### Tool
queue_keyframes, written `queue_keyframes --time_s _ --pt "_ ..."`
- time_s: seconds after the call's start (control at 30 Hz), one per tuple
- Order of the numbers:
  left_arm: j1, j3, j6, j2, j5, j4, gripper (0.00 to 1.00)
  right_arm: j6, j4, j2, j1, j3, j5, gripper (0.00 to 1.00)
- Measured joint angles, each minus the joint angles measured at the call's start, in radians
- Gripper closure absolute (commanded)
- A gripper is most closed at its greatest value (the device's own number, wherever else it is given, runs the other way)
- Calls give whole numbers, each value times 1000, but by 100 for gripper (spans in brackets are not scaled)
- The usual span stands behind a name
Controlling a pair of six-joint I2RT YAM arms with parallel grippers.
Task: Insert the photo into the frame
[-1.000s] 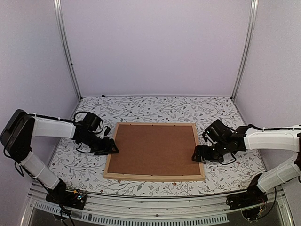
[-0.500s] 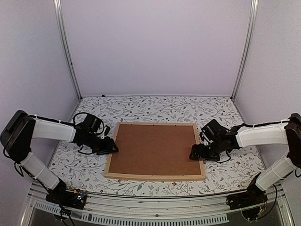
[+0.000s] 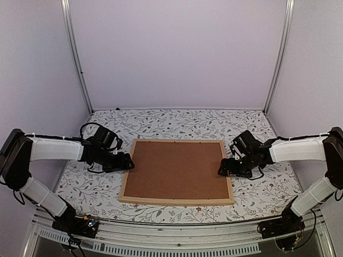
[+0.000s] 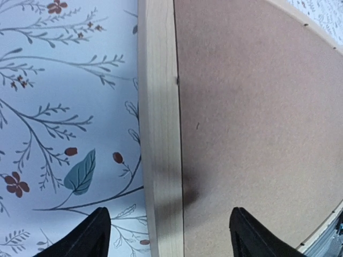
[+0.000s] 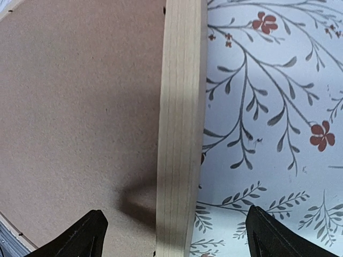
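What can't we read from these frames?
- Photo: in no view; the backing board covers the frame inside.
- Left gripper and right gripper: the wrist views' bottom edge cuts the fingers off, so height over the frame is unclear.
- Top view: fingertips too small to judge contact.

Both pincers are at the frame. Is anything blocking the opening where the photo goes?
Yes: the backing board fills the frame edge to edge. Nothing visible lies between the left pincer or right pincer and the frame; both are open astride its sides. No photo in view.
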Motion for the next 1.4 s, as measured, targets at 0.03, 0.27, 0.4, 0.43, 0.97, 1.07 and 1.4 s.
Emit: queue_keyframes --time_s 0.03,0.27,0.4,0.43,0.97,1.07,1.4 --pt "5 8 4 1 1 -2 19 -6 0 0 -7 8 0 6" --pt "49 106 27 79 19 15 19 -55 7 26 -53 76 0 6" --pt "56 158 40 183 33 33 25 -80 17 72 -74 105 0 6" --pt "57 166 41 205 34 38 27 -86 22 86 -79 108 0 6" --pt "-3 166 37 251 -69 95 48 -121 133 179 -105 120 -39 7" --pt "-14 162 29 250 -94 104 52 -126 150 188 -105 125 -45 7" --pt "-63 166 11 243 -210 101 45 -135 171 202 -107 132 -47 7"
